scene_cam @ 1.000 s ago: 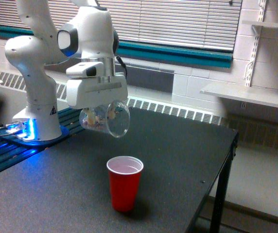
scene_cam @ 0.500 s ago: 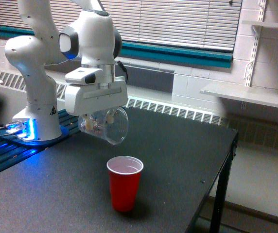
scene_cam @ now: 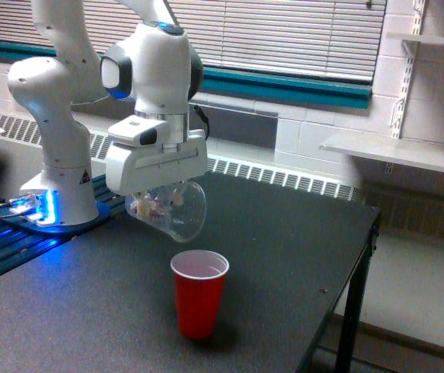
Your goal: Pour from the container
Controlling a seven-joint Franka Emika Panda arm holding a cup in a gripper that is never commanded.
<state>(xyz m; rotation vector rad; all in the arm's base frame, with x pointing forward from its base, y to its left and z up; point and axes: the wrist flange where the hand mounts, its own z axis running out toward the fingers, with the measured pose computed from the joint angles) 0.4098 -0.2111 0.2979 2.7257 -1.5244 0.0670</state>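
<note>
One container: clear rounded cup [scene_cam: 169,210], held in my jaws, tipped on its side with its mouth toward the exterior view's right and slightly down.
Contents: small pale and pinkish bits, gathered near the closed end under my hand; too small to count.
Jaws [scene_cam: 158,200]: clenched on the container; the fingers themselves are hidden behind my white hand housing.
Position of container: in the air above the surface [scene_cam: 284,256], up and toward the exterior view's left of the red cup, not touching it.
One red cup [scene_cam: 199,292]: upright on the dark surface, white inside, mouth open upward.
In the way: nothing lies between the container's mouth and the red cup's rim.
One arm base [scene_cam: 55,183]: white, at the exterior view's left, with blue light glowing at its foot.
Surroundings: window blinds [scene_cam: 284,35] behind, a teal band beneath them, a radiator grille along the wall, two wall shelves [scene_cam: 397,151] at the exterior view's right.
Writing: a small dark mark on the arm base, not readable.
</note>
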